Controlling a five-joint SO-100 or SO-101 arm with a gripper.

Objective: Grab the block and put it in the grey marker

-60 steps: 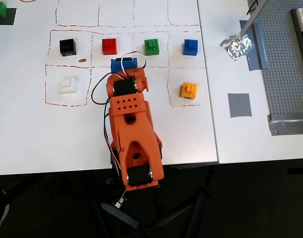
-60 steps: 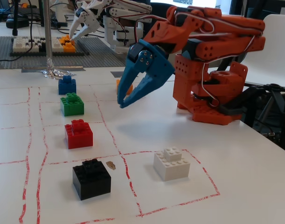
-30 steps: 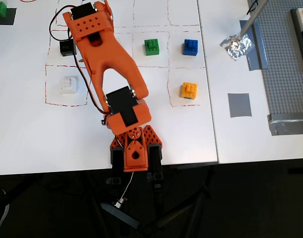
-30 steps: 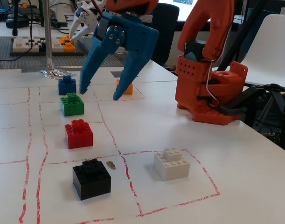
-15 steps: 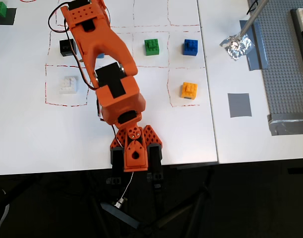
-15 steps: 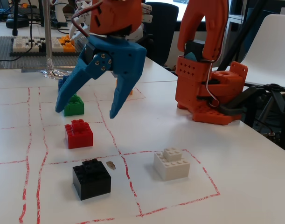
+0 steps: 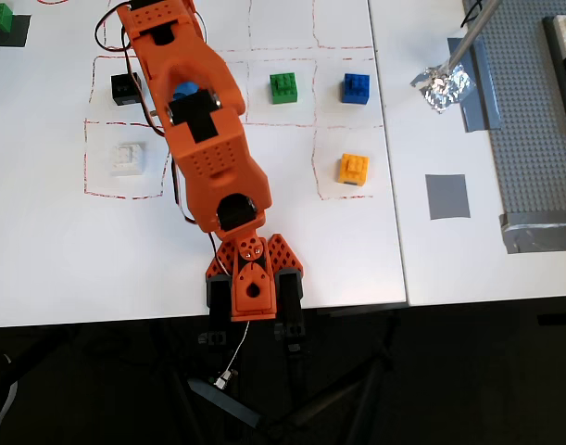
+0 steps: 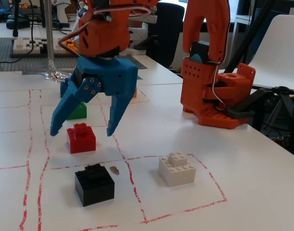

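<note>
In the overhead view my orange arm (image 7: 199, 139) ran from its base at six o'clock up toward twelve and hid most of the gripper and all of the block, so that view told me nothing about the jaws. At three o'clock, well clear of the grid, the grey marker (image 7: 447, 197) lay as a flat, matte square of tape. A green brick (image 7: 283, 87), a blue brick (image 7: 356, 88) and an orange-yellow brick (image 7: 353, 169) sat in hand-drawn red cells between arm and marker, with a black brick (image 7: 125, 88) and a white brick (image 7: 128, 158) toward nine o'clock. I judged that a low carry to the marker could clip the orange-yellow brick. Crumpled foil (image 7: 442, 85) around a metal post stood at twelve o'clock of the marker, another thing to steer wide of.

In the fixed view the gripper (image 8: 82, 131) hung spread wide, holding nothing, its blue plastic fingers (image 8: 65, 113) tapering to blunt tips. The block (image 8: 81, 138), glossy red and studded on top, sat on the white table (image 8: 243, 168) directly below, between the tips but seemingly apart from both. The left finger looked farther out than the right, so I feared an uneven close would shove or twist the block. Smooth plastic on smooth plastic could also slip. The black brick and white brick at six o'clock seemed safely clear.
</note>
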